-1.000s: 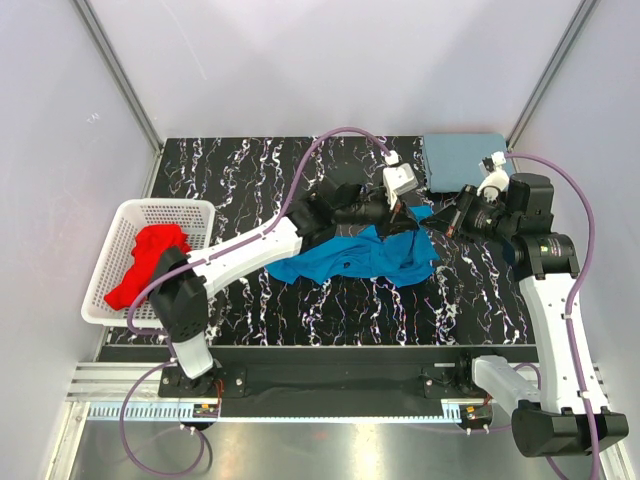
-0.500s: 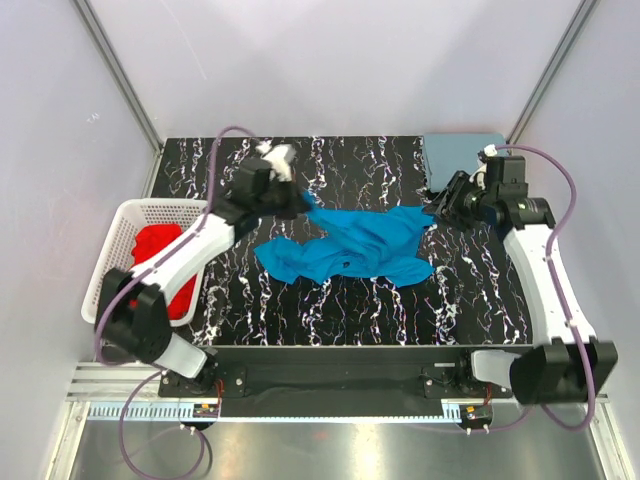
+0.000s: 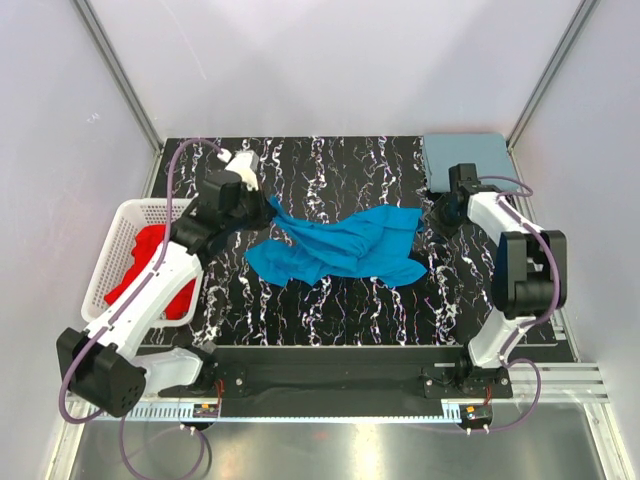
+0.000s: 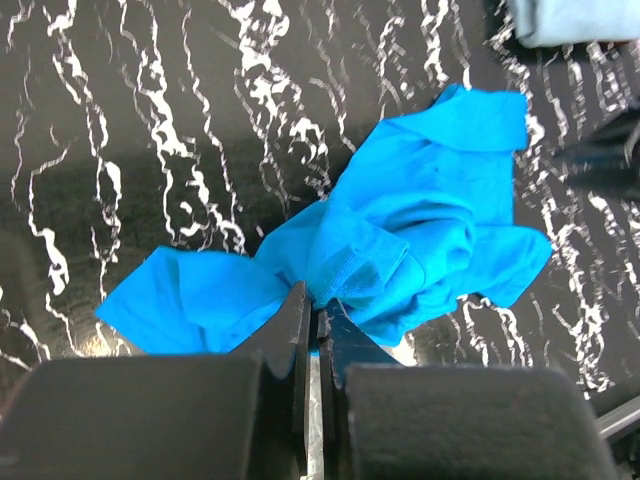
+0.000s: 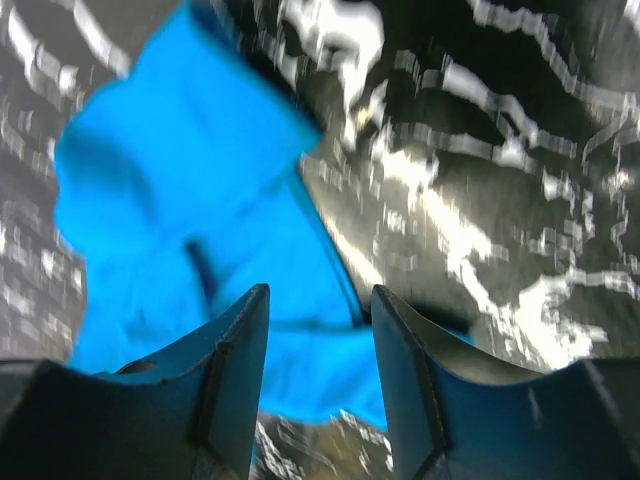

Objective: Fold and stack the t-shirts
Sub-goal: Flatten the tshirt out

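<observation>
**Blue shirt pinned at left end, right end let go**

The left gripper (image 4: pixel 314 312) is clenched on a bunched fold at the left end of the blue shirt (image 3: pixel 345 245). The cloth rises to the pinch there, and the rest trails rightwards across the middle of the table (image 3: pixel 330 180), crumpled and not flat. Probably it holds one end so the shirt can be dragged or stretched out for folding.

The right gripper (image 5: pixel 320 300) has its jaws apart with nothing between them. It hangs just past the shirt's right edge, and blue cloth shows below and behind the fingers. I can't tell whether the tips touch the cloth. Likely it is set to take a new hold on a corner or hem.

The grey shirt (image 3: pixel 465 152) lies folded flat at the far right corner, which looks like the start of the stack. It is apart from the blue one.

The red shirts (image 3: pixel 145 245) are heaped in the basket (image 3: pixel 165 205) at the left edge, not yet folded.

Judgement: this is the spreading step, early on. One shirt is done, one is in hand, and the red ones are waiting. The risk is that a one-end pull twists the cloth further.
</observation>
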Robot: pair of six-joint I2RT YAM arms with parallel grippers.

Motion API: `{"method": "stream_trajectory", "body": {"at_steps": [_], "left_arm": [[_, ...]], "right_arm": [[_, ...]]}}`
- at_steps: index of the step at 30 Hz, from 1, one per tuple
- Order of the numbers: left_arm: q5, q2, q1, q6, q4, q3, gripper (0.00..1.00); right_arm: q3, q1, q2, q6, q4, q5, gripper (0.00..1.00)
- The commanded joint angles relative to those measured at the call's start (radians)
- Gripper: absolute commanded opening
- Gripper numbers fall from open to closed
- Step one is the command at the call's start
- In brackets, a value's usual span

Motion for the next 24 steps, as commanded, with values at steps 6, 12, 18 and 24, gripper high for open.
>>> {"method": "stream_trajectory", "body": {"at_steps": [6, 12, 18, 24], "left_arm": [[0.009, -0.047, 0.007, -0.001, 0.047, -0.093, 0.00], [0.033, -0.047, 0.007, -0.002, 0.054, -0.104, 0.00], [0.050, -0.053, 0.007, -0.013, 0.079, -0.119, 0.00], [0.059, -0.061, 0.007, -0.016, 0.085, -0.129, 0.00]], "right_arm": [[0.025, 0.017, 0.052, 0.236, 0.109, 0.162, 0.52], [0.008, 0.025, 0.090, 0.337, 0.181, 0.133, 0.52], [0.034, 0.034, 0.144, 0.406, 0.148, 0.164, 0.51], [0.026, 0.034, 0.175, 0.431, 0.183, 0.191, 0.47]]}}
